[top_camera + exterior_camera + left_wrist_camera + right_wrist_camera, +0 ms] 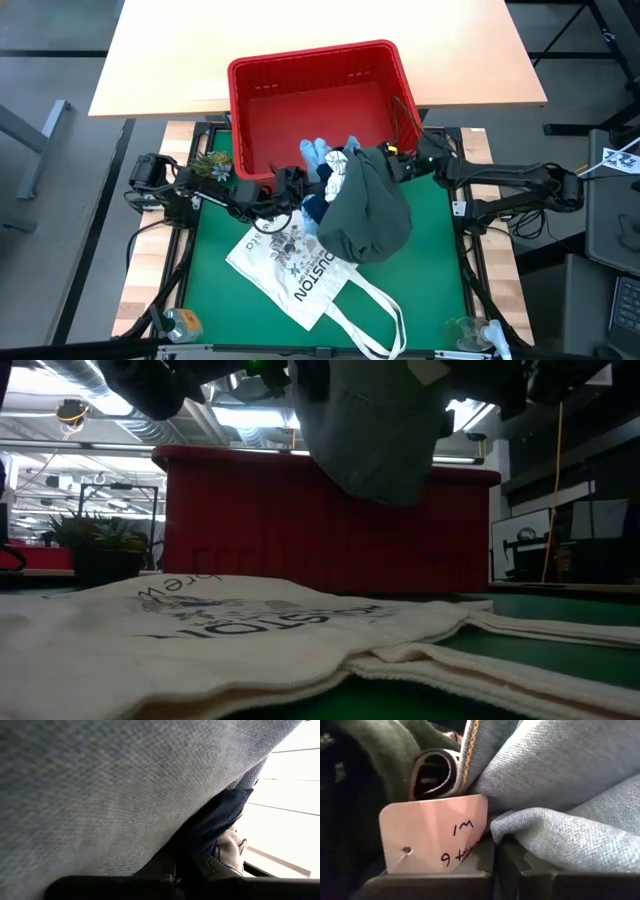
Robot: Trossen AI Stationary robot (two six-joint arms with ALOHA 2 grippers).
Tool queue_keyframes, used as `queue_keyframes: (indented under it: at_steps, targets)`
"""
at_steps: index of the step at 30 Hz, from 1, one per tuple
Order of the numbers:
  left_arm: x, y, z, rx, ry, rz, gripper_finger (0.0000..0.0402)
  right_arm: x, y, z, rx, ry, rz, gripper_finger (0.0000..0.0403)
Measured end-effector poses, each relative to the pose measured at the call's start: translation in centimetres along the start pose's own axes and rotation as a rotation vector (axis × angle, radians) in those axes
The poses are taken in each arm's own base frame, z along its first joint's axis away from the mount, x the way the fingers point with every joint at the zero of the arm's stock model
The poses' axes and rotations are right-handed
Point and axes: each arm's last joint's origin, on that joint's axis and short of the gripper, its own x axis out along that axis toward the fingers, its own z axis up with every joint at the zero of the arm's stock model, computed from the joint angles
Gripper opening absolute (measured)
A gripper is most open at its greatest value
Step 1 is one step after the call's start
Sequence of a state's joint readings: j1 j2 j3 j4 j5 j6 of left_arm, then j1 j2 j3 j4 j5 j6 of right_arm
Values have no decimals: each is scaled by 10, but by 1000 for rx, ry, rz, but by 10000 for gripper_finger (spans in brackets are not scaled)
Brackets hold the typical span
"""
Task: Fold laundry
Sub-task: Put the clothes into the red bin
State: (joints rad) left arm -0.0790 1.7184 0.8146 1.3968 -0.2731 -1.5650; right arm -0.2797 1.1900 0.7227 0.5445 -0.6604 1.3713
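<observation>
"HOUSTON" tote bag point(200, 630) in front, handwritten paper tag point(435, 835) against denim point(560, 785).

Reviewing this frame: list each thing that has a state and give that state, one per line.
Olive green garment: lifted off the mat, hanging bunched between both grippers.
Light blue denim garment: bunched, in the lifted bundle.
Navy garment: bunched in the bundle.
Paper tag: against the denim, handwriting showing.
Red basket: upright.
Tote bag: lying flat on the mat, handles trailing.
Left gripper: jaws shut on the bundle.
Right gripper: jaws shut on the bundle.
</observation>
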Motion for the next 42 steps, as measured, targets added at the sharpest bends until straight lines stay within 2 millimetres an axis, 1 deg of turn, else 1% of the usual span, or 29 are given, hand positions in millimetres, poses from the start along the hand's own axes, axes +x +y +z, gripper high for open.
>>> queue_keyframes:
  at_steps: [9,14,17,22,27,33,38,42]
  targets:
    - [5,-4,21,17,-22,-48,1,-8,13,23,-38,-36,-48,8]
    - [8,-5,36,36,-38,-60,1,-12,19,33,-45,-59,-91,9]
    - [8,-7,41,41,-51,-75,1,-14,23,37,-59,-67,-96,9]
    - [15,-13,45,47,-37,-106,1,-13,31,40,-72,-62,-89,9]
    - [32,-27,45,71,-2,-160,1,-13,37,41,-94,-64,-64,9]
    - [50,-38,46,103,45,-151,1,-12,42,41,-95,-67,-27,9]
    - [53,-40,50,114,58,-143,1,-13,45,42,-97,-78,5,9]
    - [53,-40,54,118,47,-144,1,-17,45,47,-79,-98,7,9]
